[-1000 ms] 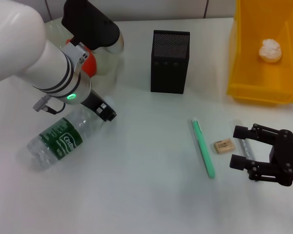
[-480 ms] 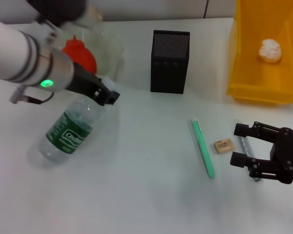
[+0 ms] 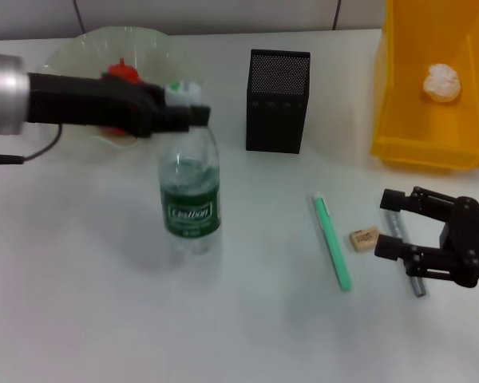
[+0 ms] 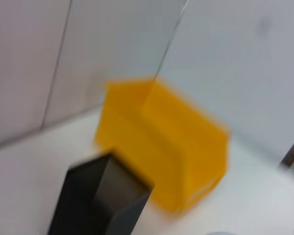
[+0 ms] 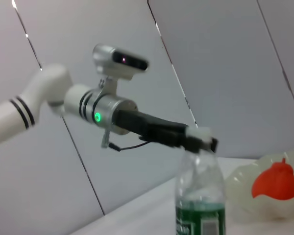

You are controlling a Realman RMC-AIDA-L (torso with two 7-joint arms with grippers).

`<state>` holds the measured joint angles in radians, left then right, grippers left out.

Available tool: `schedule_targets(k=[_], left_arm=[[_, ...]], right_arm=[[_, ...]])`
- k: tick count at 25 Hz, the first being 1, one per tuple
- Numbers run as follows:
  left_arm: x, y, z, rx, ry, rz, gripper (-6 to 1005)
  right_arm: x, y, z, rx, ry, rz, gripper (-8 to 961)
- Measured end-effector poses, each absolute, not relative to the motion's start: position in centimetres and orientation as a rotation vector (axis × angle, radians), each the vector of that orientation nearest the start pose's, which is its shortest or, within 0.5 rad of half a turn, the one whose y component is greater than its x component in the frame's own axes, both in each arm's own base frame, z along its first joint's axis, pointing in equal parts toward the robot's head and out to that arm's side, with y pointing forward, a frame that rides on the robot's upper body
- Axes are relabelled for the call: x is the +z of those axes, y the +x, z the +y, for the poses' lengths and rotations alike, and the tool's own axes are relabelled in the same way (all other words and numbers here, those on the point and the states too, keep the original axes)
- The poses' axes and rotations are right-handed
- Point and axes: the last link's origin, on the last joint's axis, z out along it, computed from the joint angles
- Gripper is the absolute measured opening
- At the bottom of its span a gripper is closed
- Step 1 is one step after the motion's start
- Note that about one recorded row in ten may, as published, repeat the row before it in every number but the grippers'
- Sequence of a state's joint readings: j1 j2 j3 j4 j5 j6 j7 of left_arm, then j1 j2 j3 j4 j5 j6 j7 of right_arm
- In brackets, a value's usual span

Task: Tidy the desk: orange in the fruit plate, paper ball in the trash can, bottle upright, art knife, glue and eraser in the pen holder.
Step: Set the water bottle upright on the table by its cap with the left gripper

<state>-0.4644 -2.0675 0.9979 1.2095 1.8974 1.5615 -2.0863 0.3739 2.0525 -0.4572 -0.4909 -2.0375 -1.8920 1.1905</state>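
The bottle [image 3: 190,195] is held upright over the table left of centre, and my left gripper [image 3: 184,108] is shut on its white-capped neck. The right wrist view shows the bottle [image 5: 200,208] and the left gripper [image 5: 201,139] the same way. The orange [image 3: 121,73] lies in the fruit plate [image 3: 80,44] at the back left. The paper ball [image 3: 442,82] lies in the yellow trash can [image 3: 419,148]. The pen holder [image 3: 278,100] stands at the back centre. A green art knife [image 3: 332,242], the eraser [image 3: 364,237] and a grey glue stick [image 3: 417,285] lie at the front right. My right gripper [image 3: 389,224] is open over the glue stick, beside the eraser.
The left wrist view shows the pen holder [image 4: 98,200] with the trash can [image 4: 171,147] behind it. The right wrist view shows the orange [image 5: 278,183] in the fruit plate [image 5: 245,188] behind the bottle.
My left arm has swung the bottle from lying on its side to upright and carried it to the right. My right gripper has barely moved.
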Motion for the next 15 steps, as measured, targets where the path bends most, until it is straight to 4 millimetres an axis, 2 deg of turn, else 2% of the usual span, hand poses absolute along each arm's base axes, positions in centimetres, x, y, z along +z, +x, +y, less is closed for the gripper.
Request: schedule_targets(k=[1,3,5,6,9,10,13,15], left_arm=[[4.8,-18.6,34.6,-0.6,-2.732,-0.864,431],[5.4,-19.6,34.3,-0.762,-2.713,-0.836,431],[5.6,-21.7,33.5,-0.993,-2.651,-0.803,431],[5.6,-21.7,33.5,-0.993,-2.651,-0.803,431],[5.5,-24.0,32.4,-1.167,-2.564,-0.729,431],[5.2,-25.4,31.7,-1.218,-2.496,-0.664,431],[4.9,-26.6,30.9,-1.234,-2.432,-0.611,430],[4.2,-28.0,29.7,-1.213,-2.333,-0.495,430]], right_arm=[[1.2,29.6,24.6,1.104,-2.671,0.686,823],[1.3,29.4,24.7,1.121,-2.667,0.693,823],[1.5,29.2,24.9,1.148,-2.656,0.696,823],[1.5,29.2,24.9,1.148,-2.656,0.696,823],[1.7,29.1,25.0,1.164,-2.643,0.694,823],[1.7,28.9,25.1,1.175,-2.637,0.69,823],[1.6,28.7,25.2,1.186,-2.633,0.685,822],[1.5,28.5,25.4,1.194,-2.63,0.678,822]])
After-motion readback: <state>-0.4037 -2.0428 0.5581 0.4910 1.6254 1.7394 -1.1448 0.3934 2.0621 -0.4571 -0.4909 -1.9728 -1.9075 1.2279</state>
